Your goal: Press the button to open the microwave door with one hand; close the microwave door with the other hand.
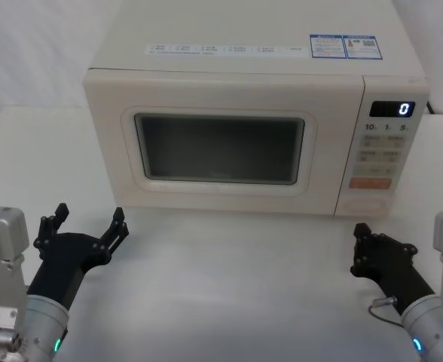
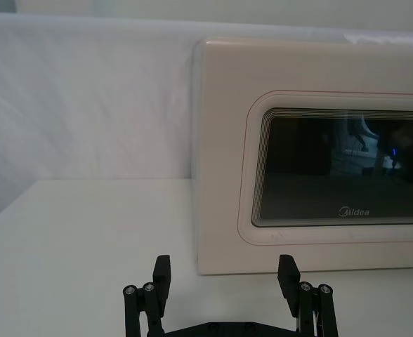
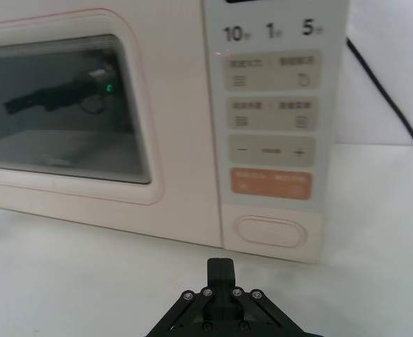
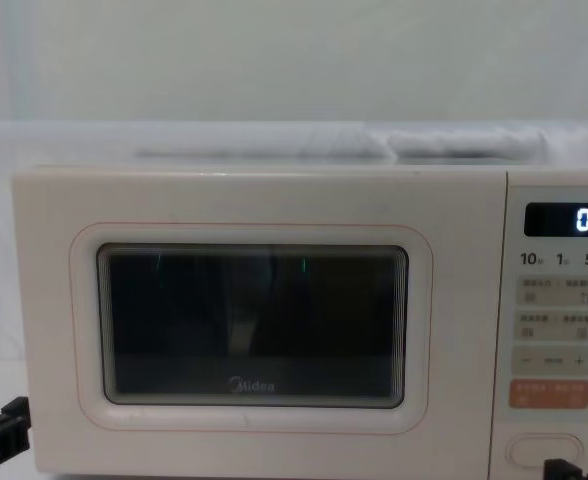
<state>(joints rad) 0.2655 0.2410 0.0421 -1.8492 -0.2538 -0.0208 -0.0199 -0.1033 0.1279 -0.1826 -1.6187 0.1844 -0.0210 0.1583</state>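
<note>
A cream microwave stands at the back of the table, its door (image 1: 221, 147) shut flush with the body; the same door (image 4: 254, 330) (image 2: 319, 168) (image 3: 87, 112) has a dark window. The oval cream button (image 3: 270, 232) (image 4: 544, 451) (image 1: 366, 204) sits at the bottom of the control panel. My left gripper (image 1: 88, 225) (image 2: 225, 275) hovers open in front of the microwave's left corner, a short way off. My right gripper (image 1: 361, 243) (image 3: 220, 270) is shut, its tip pointing at the button from a short distance. Each gripper's tip (image 4: 4, 428) (image 4: 564, 468) peeks into the chest view's lower corners.
The control panel (image 1: 381, 151) holds a display reading 0, small cream keys and an orange key (image 3: 270, 184). A black power cable (image 3: 382, 91) runs behind the microwave on the right. White tabletop (image 1: 229, 286) lies between the arms and the microwave.
</note>
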